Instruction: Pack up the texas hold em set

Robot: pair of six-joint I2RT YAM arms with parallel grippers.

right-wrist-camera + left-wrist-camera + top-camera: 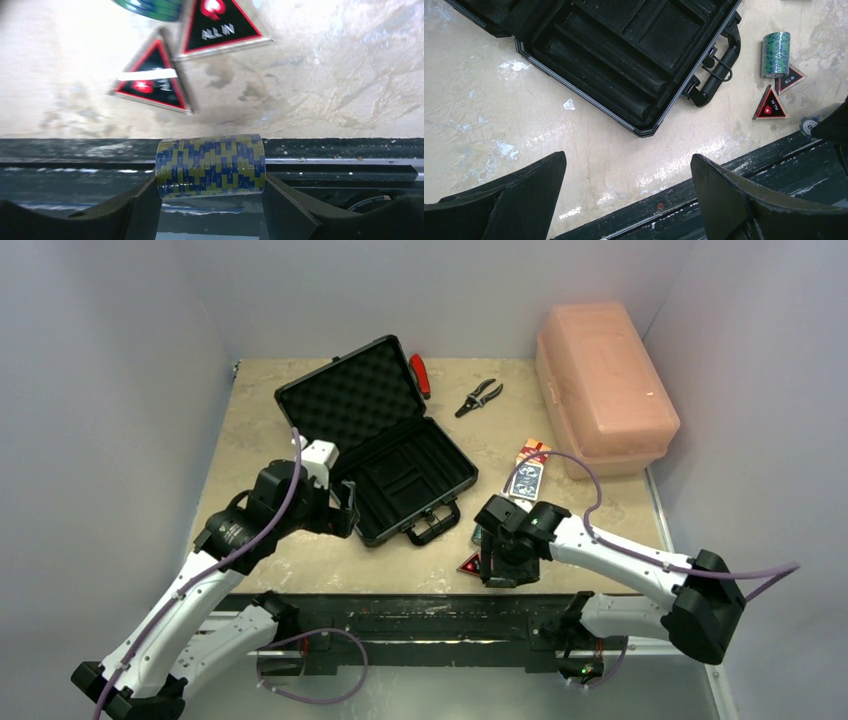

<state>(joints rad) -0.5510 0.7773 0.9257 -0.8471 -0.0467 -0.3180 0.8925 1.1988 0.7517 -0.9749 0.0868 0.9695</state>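
Observation:
The black briefcase (452,462) lies open on the table with its foam-lined lid up and its handle (720,70) toward me. My left gripper (626,165) is open and empty over bare table just in front of the case's near-left corner. My right gripper (210,187) is shut on a blue-and-yellow chip roll (210,166), held crosswise at the table's front edge. Two red-black "ALL IN" triangles (150,82) (220,25) lie just beyond it. A teal chip roll (776,54) lies past them. The blue deck (527,481) and orange-red deck (533,452) lie right of the case.
A large pink plastic box (605,385) stands at the back right. Pliers (480,397) and a red-handled tool (420,373) lie behind the case. A black rail (744,170) runs along the table's front edge. Grey walls close in both sides.

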